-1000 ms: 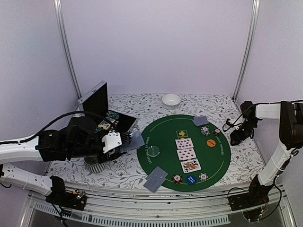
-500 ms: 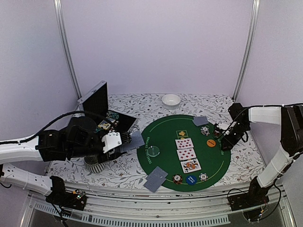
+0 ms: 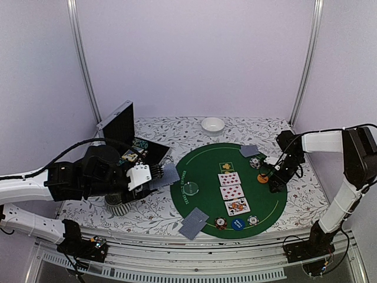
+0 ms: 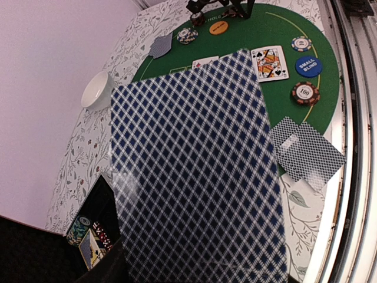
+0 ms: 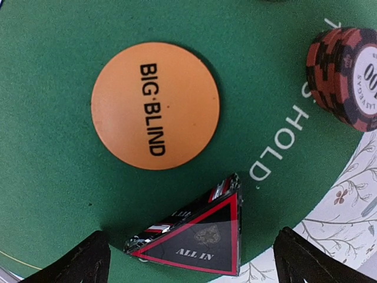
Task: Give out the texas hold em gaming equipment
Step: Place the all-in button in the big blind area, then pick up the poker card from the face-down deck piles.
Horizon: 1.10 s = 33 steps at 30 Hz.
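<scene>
Left gripper (image 3: 154, 175): holding one check-backed playing card (image 4: 194, 171), held off the green mat (image 3: 203, 171) at its 9 o'clock side. Right gripper (image 3: 274, 180): fingers spread wide, gripping nothing, straddling the red triangular marker (image 5: 197, 236). Marker lies flat on the mat near its 3 o'clock rim, at 4 o'clock of the orange button (image 5: 155, 105).

We're looking at a robot lab cell, not anyone's home: plain lilac walls (image 3: 194, 53) close in on three sides, bare metal posts (image 3: 82, 65) climb the corners, and two robot arms, left (image 3: 23, 188) and right (image 3: 321, 141), stand bolted to a metal rail (image 3: 194, 259) along the near edge of the cloth-covered surface (image 3: 177, 127).
</scene>
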Tool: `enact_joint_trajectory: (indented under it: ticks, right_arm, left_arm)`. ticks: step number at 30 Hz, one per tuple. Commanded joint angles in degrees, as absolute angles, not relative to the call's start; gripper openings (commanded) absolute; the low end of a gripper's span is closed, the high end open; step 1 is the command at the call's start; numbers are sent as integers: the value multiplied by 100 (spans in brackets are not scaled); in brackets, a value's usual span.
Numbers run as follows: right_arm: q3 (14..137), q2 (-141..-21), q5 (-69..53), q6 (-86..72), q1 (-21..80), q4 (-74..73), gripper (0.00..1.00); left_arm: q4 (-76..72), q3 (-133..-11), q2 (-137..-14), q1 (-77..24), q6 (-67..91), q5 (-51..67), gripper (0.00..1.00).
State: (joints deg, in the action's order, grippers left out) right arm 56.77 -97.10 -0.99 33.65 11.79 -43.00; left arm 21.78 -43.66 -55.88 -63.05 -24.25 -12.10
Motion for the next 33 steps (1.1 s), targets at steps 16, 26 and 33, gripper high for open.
enact_joint_trajectory:
  ticks: [16, 26, 33]
  right_arm:
    - [7577, -7657, -448, 1123, 3586, -3393, 99]
    - [7558, -8629, -2789, -1810, 4806, -1065, 85]
    - [7944, -9487, -3448, -2303, 5407, -736, 76]
  left_arm:
    - [2096, -4509, -5812, -6235, -2457, -1195, 53]
    - [1986, -4430, -5770, -6257, -2461, -1197, 53]
    - [1980, -4430, -5769, -6265, -2465, -1187, 53]
